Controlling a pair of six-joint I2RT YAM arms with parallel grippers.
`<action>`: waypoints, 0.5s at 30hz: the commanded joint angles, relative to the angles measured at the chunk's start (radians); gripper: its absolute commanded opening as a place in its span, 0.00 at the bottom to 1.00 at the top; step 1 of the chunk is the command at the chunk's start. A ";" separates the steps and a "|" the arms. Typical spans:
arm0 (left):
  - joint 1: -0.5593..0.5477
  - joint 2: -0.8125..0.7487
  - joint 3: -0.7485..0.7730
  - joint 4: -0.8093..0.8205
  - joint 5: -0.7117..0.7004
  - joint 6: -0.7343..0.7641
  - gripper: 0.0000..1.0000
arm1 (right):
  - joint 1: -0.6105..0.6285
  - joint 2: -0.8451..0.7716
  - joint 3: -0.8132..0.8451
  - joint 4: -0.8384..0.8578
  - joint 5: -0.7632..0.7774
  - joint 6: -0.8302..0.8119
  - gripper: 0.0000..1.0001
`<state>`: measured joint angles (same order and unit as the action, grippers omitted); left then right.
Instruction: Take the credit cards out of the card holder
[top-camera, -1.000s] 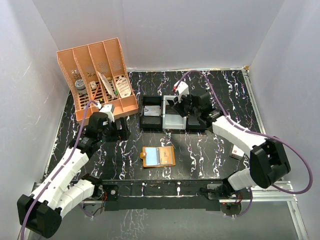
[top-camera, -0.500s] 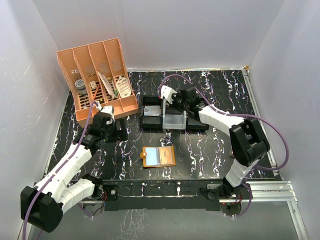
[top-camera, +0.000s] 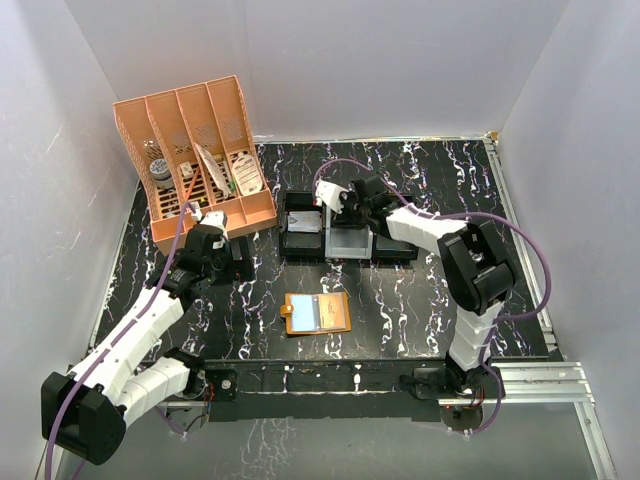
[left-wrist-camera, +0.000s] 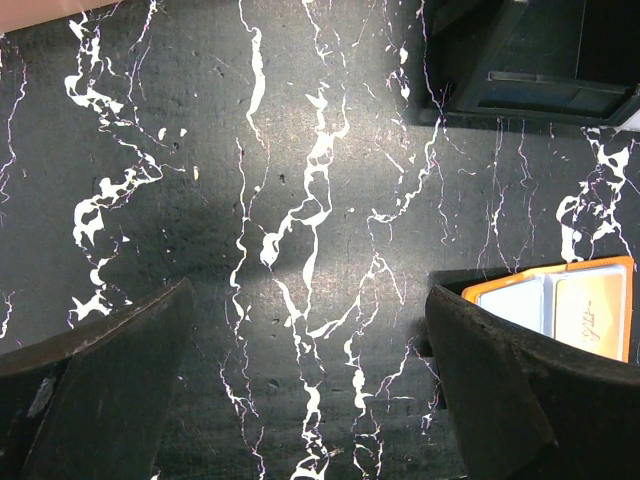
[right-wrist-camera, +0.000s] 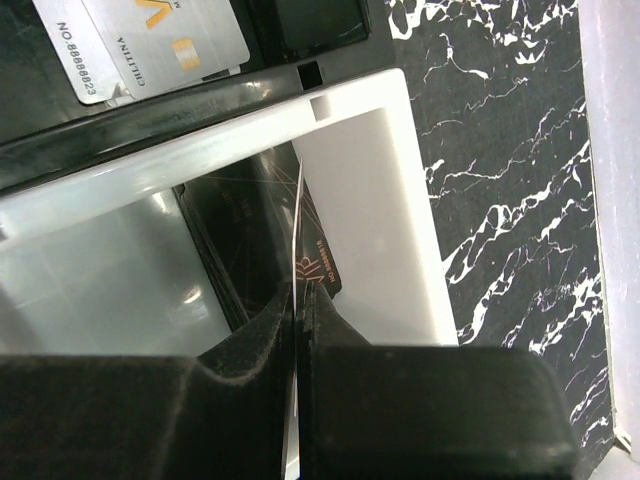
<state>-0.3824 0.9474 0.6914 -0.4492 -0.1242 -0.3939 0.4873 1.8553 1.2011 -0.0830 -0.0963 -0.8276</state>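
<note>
The card holder (top-camera: 316, 313) lies open on the black marble table, orange with pale blue inner panels; a pale card sits in one panel. It also shows at the right edge of the left wrist view (left-wrist-camera: 560, 305). My left gripper (top-camera: 240, 265) is open and empty over bare table (left-wrist-camera: 308, 295), left of the holder. My right gripper (top-camera: 328, 212) is shut (right-wrist-camera: 300, 295) on a thin credit card (right-wrist-camera: 318, 262), held edge-on over the white tray (right-wrist-camera: 385, 200). A silver credit card (right-wrist-camera: 150, 40) lies in the black tray beside it.
A row of trays stands at mid table: a black one (top-camera: 303, 228), the white one (top-camera: 348, 240) and another black one (top-camera: 395, 245). A large orange slotted desk organizer (top-camera: 195, 160) stands at the back left. White walls close in three sides.
My right arm has folded in, and its gripper has moved down with the card over the trays. My left gripper has shifted slightly.
</note>
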 joint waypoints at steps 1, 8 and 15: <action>0.004 -0.003 0.010 -0.006 -0.019 0.000 0.99 | -0.010 0.028 0.082 0.041 0.016 -0.058 0.00; 0.004 0.014 0.013 -0.009 -0.017 0.003 0.99 | -0.009 0.088 0.090 0.102 0.036 -0.080 0.00; 0.004 0.021 0.017 -0.022 -0.048 -0.005 0.99 | -0.009 0.102 0.077 0.068 0.018 -0.087 0.13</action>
<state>-0.3824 0.9737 0.6914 -0.4511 -0.1417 -0.3962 0.4824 1.9587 1.2526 -0.0486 -0.0734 -0.8951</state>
